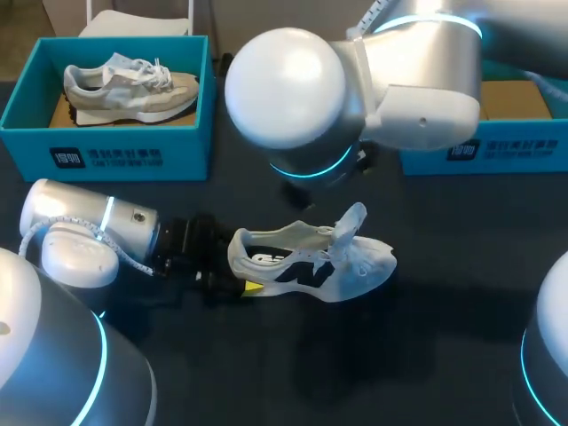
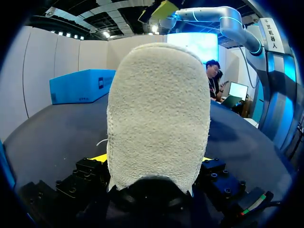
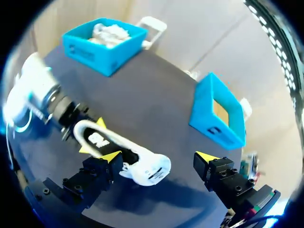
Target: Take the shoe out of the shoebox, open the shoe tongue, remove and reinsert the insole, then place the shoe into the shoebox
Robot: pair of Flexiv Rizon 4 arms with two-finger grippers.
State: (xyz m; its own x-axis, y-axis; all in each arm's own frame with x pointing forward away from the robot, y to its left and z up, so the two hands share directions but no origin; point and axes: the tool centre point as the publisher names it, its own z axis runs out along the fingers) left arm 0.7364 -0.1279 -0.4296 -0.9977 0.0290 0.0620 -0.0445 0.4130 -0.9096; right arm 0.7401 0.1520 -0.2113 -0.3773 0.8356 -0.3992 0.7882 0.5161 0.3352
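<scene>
A white shoe [image 1: 311,264] with dark side markings stands on its sole on the dark table, toe pointing right and tongue [image 1: 351,222] lifted. My left gripper [image 1: 238,272] lies low at its heel, one yellow-tipped finger on each side of it and both pressed against it. In the left wrist view the fuzzy heel [image 2: 159,118] fills the gap between those fingers. My right gripper [image 3: 158,157] hangs high above the shoe [image 3: 142,166], fingers wide open and holding nothing. In the head view it is hidden behind my right arm [image 1: 373,89].
A blue shoebox [image 1: 106,149] at the back left holds a grey shoe [image 1: 133,89]. A second blue shoebox [image 1: 497,155] sits at the back right and shows [image 3: 216,118] only its cardboard floor. Bare table lies in front of the white shoe.
</scene>
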